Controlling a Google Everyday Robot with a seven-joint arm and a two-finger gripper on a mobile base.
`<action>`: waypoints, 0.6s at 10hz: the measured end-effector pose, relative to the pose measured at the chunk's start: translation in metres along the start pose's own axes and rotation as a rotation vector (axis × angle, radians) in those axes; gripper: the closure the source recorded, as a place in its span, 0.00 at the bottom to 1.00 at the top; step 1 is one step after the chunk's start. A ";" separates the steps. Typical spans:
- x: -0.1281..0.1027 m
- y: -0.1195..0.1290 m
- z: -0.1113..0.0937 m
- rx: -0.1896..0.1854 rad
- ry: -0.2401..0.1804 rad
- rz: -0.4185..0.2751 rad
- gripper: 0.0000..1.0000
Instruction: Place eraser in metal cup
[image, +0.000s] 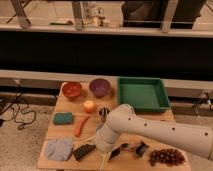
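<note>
At lower left, eraser (83, 151) flat on table (65, 132), not yet lifted; gripper (101, 148) just right of it (opening, hold: cannot tell); metal cup (104, 113) mid-frame, placing undone

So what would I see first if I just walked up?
The big white robot arm stretches across the front right of the table, its gripper down near the front edge beside the black eraser. Behind it sit the green tray at back right and the orange bowl and purple bowl at back left.
</note>
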 end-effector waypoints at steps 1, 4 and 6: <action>0.001 0.000 0.000 0.001 0.001 0.003 0.20; 0.001 0.000 0.000 0.000 0.000 0.003 0.20; 0.001 0.002 0.003 -0.005 -0.009 0.007 0.20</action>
